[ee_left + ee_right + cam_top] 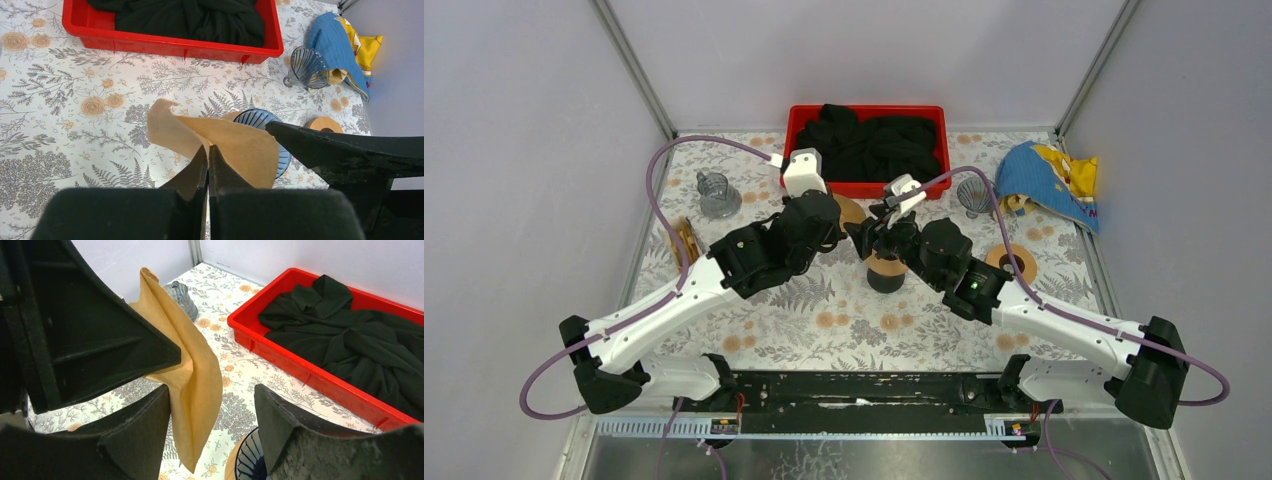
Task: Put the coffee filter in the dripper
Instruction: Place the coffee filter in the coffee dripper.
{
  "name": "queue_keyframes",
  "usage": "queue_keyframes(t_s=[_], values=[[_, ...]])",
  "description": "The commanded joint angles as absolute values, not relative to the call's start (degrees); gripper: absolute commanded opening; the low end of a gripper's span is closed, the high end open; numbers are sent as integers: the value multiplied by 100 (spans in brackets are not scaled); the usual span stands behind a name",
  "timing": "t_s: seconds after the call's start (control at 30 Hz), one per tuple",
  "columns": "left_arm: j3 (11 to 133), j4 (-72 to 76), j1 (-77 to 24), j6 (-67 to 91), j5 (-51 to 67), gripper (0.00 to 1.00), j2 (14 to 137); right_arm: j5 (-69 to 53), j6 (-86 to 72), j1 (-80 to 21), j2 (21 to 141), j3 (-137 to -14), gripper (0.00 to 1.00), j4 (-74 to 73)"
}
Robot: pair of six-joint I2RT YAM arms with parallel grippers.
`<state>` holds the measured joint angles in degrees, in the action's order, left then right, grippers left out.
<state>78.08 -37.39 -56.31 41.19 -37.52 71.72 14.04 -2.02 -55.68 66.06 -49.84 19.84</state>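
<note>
The coffee filter is a brown paper cone, pinched at its edge by my shut left gripper and hanging in the air. Below and just beyond it stands the dripper, blue and ribbed, on a wooden collar. In the right wrist view the filter hangs between the fingers of my open right gripper, lying against the left finger and apart from the right one. The dripper's rim shows below. From above, both grippers meet over the dripper.
A red bin holding black cloth stands at the back. A clear glass dripper, a blue and yellow cloth and a wooden ring lie at the right. A glass piece sits at the back left.
</note>
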Motion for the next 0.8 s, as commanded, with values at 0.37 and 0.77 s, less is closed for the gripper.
queue_keyframes(t_s=[0.37, 0.77], values=[[8079, -4253, -5684, 3981, -4228, 0, 7271, 1163, -174, -5603, 6434, -5314, 80, 1847], [8043, -4326, -5683, 3964, -4142, 0, 7300, 1468, -474, -5599, 6312, -5290, 85, 1898]])
